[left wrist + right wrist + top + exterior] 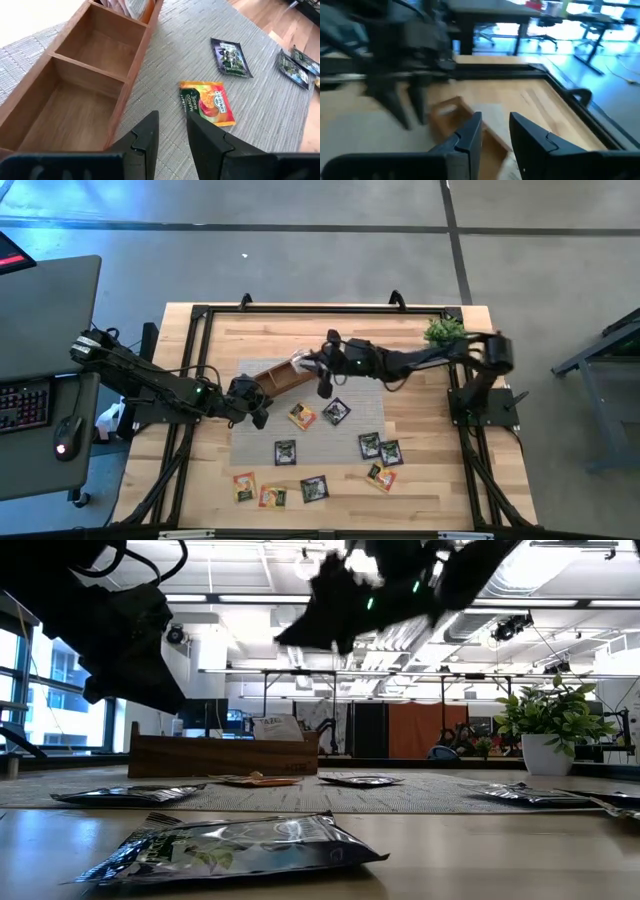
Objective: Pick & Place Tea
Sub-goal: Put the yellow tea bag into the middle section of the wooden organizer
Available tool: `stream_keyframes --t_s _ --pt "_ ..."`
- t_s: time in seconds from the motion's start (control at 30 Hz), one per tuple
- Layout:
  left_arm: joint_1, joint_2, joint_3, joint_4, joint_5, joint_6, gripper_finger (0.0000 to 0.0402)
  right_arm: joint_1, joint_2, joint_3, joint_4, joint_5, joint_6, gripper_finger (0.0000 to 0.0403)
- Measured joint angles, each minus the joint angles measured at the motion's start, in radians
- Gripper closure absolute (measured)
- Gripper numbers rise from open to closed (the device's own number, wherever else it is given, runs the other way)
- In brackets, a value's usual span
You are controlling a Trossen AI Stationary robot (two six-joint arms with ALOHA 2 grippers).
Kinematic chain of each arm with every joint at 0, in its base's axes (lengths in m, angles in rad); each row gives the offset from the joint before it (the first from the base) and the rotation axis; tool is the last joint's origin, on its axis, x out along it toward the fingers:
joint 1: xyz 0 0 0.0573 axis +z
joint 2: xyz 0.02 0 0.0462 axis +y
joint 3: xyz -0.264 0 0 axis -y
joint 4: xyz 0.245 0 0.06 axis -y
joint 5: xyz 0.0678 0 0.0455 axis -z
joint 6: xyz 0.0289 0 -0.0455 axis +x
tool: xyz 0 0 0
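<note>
While both dark arms reach inward over the table (215, 330), the wooden tray (283, 374) lies slanted between them, one end compartment holding sachets. Right gripper (324, 387) hangs above the tray's far end, fingers slightly parted, empty. Left gripper (172, 131) hovers narrowly open beside the tray, near a yellow-red sachet (206, 103) lying flat. Other tea sachets (285, 451) lie scattered nearer the front.

Even overhead light falls on the wooden table (420, 480), with only soft shadows beneath the arms. In the low view, bright ceiling strips at twelve o'clock backlight the arms into dark silhouettes, and the nearest foil sachet (235, 845) glints with glare. The right wrist view is heavily motion-blurred throughout; the left wrist view stays sharp.
</note>
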Motion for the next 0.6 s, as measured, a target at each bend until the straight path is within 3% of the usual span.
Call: stream_keyframes --t_s 0.2,0.37,0.47,0.6 --pt "0.000 0.000 0.000 0.013 0.060 0.000 0.0302 0.129 -0.115 0.000 -0.271 0.009 0.001 0.0303" --pt "0.000 0.009 0.000 0.064 0.140 0.000 0.0302 0.217 -0.106 0.000 -0.444 0.010 0.103 0.0280" --pt "0.000 0.034 0.000 0.111 0.160 0.000 0.0302 0.254 -0.081 -0.001 -0.494 0.005 0.148 0.0268" --pt "0.000 0.088 0.000 0.209 0.186 -0.001 0.0302 0.277 -0.005 -0.001 -0.432 0.044 0.148 0.0264"
